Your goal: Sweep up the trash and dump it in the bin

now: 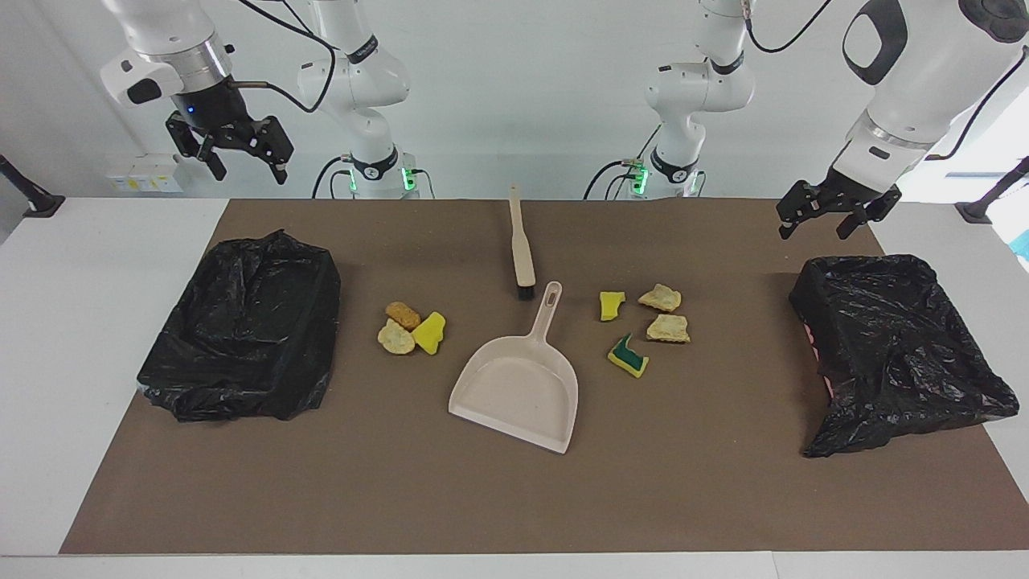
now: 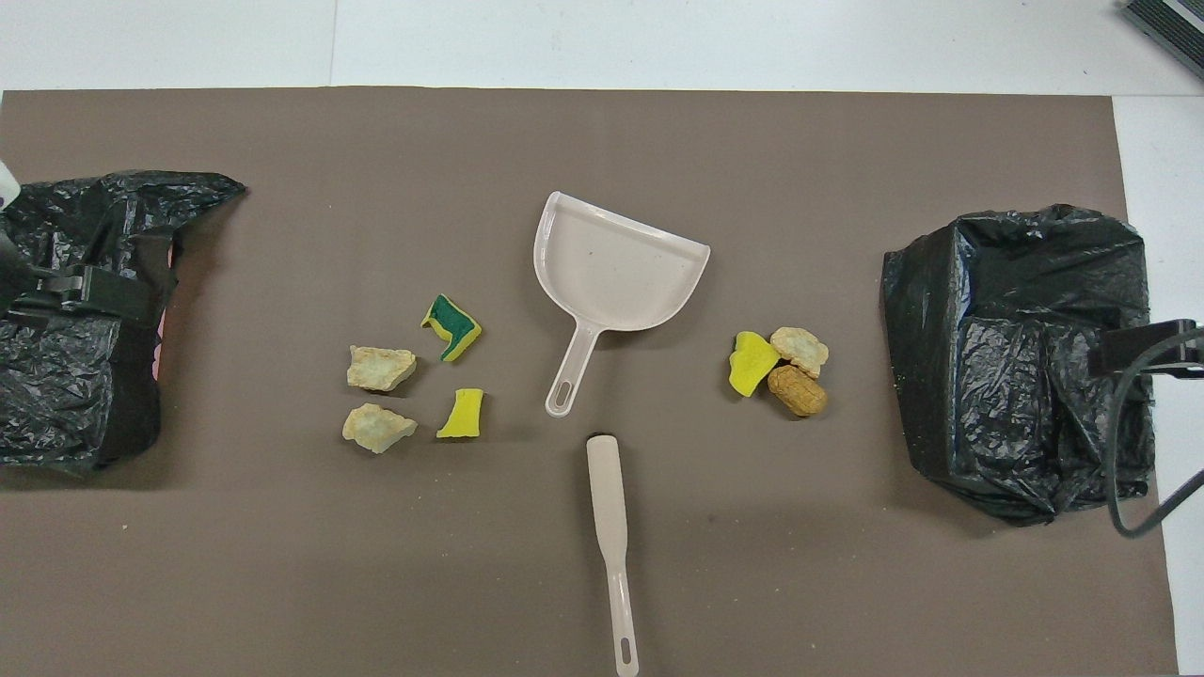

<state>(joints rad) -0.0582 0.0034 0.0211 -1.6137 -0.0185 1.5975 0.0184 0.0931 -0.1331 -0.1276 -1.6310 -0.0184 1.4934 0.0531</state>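
Hanging raised over the bin at its end, the right gripper (image 1: 241,157) has its fingers spread and grasps nothing; the left gripper (image 1: 836,213), released too, hovers just above the bin (image 1: 892,346) lined with a black bag at its end. The other bag-lined bin (image 1: 249,322) sits at the right arm's end. Between them lie a beige dustpan (image 1: 518,386) and brush (image 1: 522,241), three sponge scraps (image 1: 412,328) clustered toward the right arm's bin, four more scraps (image 1: 647,326) toward the left arm's.

From overhead, the brush (image 2: 609,545) lies nearer the robots than the dustpan (image 2: 616,273), all scraps on the brown mat (image 2: 602,583).
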